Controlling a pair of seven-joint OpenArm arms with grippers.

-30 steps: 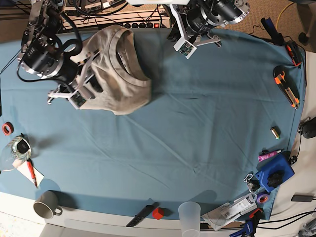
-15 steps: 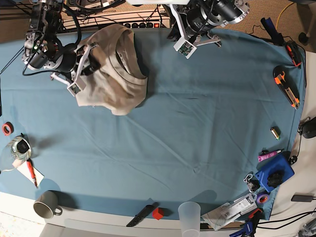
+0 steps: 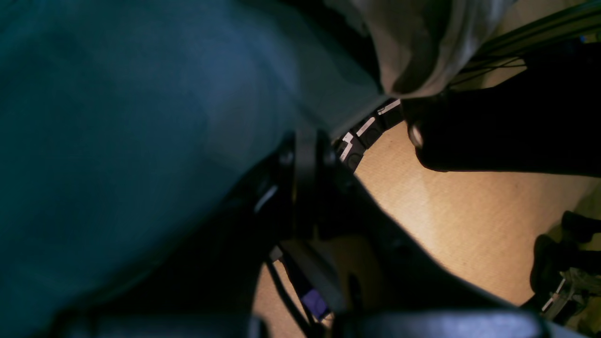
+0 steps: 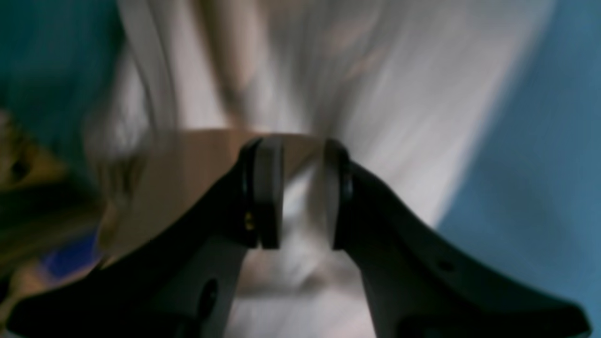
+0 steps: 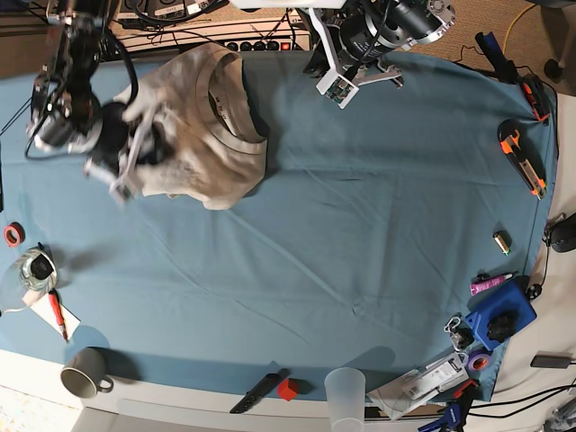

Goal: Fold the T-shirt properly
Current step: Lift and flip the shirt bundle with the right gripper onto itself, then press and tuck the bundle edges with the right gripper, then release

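The beige T-shirt (image 5: 211,135) lies bunched at the back left of the blue tablecloth (image 5: 360,225), collar up. My right gripper (image 5: 126,166) is at the shirt's left edge and blurred by motion. In the right wrist view the right gripper (image 4: 303,188) has nothing between its fingers, which stand a little apart. My left gripper (image 5: 335,85) hangs over the table's back edge, right of the shirt. Seen from the left wrist, the left gripper (image 3: 306,141) is shut on nothing, with the T-shirt (image 3: 422,42) beyond it.
A power strip (image 5: 261,43) runs behind the table. A jar (image 5: 31,270), a red ring (image 5: 13,234) and a mug (image 5: 85,371) sit at the left and front. A black knife (image 5: 259,390), a clear cup (image 5: 345,391), an orange cutter (image 5: 522,157) and a blue block (image 5: 499,315) line the front and right edges.
My right arm has swung back and then forward again at the shirt's left side, and the cloth's left edge and outline have shifted. The left arm has stayed put.
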